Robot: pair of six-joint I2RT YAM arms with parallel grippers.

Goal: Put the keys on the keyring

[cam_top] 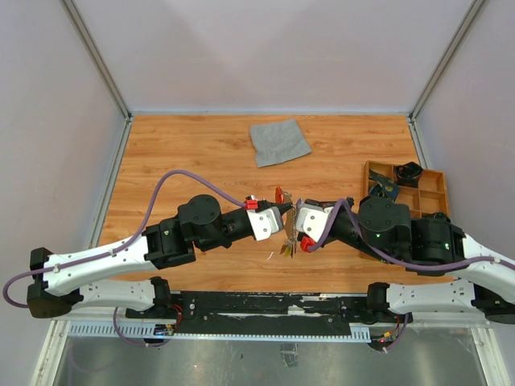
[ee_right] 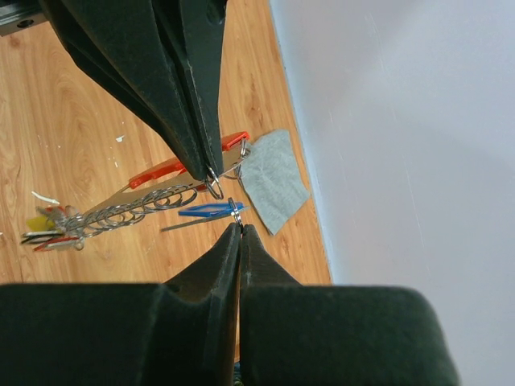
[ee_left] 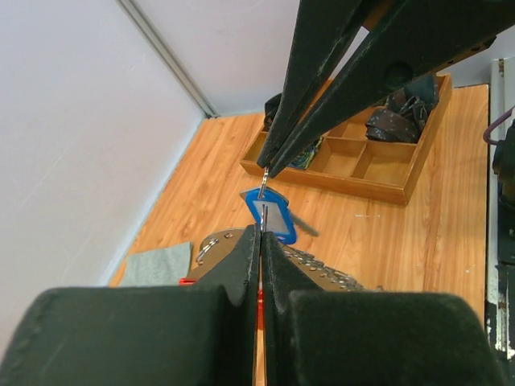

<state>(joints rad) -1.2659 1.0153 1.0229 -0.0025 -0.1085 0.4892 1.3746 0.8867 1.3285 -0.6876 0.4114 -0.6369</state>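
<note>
Both grippers meet above the table's middle. My left gripper is shut on the red keyring, and red shows between its jaws in the left wrist view. A silvery chain of rings trails from the keyring. It ends in a bunch of keys with red and yellow heads, which hangs below the grippers. My right gripper is shut on the small ring of a blue-headed key, close to the left gripper's fingertips. That blue key also shows just beyond the left gripper.
A grey cloth lies at the back middle of the wooden table. A wooden compartment tray with dark items stands at the right, beside the right arm. White walls close in the table on three sides.
</note>
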